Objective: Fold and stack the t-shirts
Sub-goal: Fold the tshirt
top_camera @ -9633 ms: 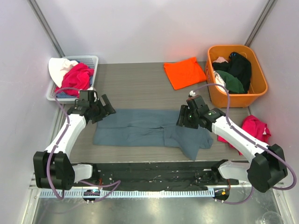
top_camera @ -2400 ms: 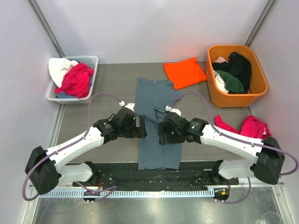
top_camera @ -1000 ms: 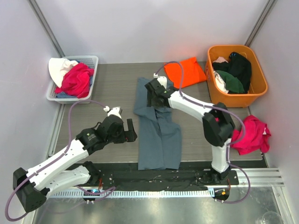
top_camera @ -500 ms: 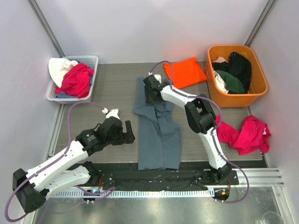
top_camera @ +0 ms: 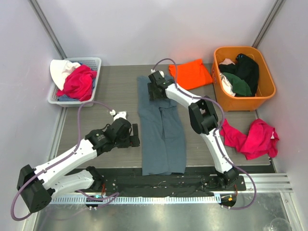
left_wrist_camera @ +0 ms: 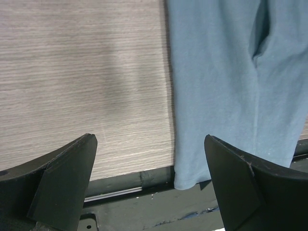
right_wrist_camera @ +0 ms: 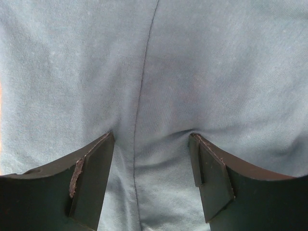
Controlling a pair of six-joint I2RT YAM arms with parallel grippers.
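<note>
The slate blue-grey trousers lie folded into a long strip running from the far middle of the table to the near edge. The folded orange t-shirt [top_camera: 191, 73] lies flat at the far right of it. My right gripper [top_camera: 153, 90] is stretched out over the strip's far end. In the right wrist view its jaws [right_wrist_camera: 150, 139] stand open, tips pressing down into the blue cloth [right_wrist_camera: 202, 62], which puckers a little between them. My left gripper [top_camera: 136, 136] is wide open beside the strip's left edge, holding nothing. The left wrist view shows that edge [left_wrist_camera: 226, 86].
A white basket [top_camera: 94, 61] of clothes stands at the far left. An orange tub [top_camera: 267, 94] of dark clothes stands at the far right. A pink garment [top_camera: 252, 137] lies crumpled on the right. A black rail [top_camera: 159, 180] runs along the near edge under the trousers' hem.
My right gripper has slid farther along the blue-grey trousers to their far end, and the cloth there now lies straighter. My left gripper has shifted slightly toward the trousers' left edge.
</note>
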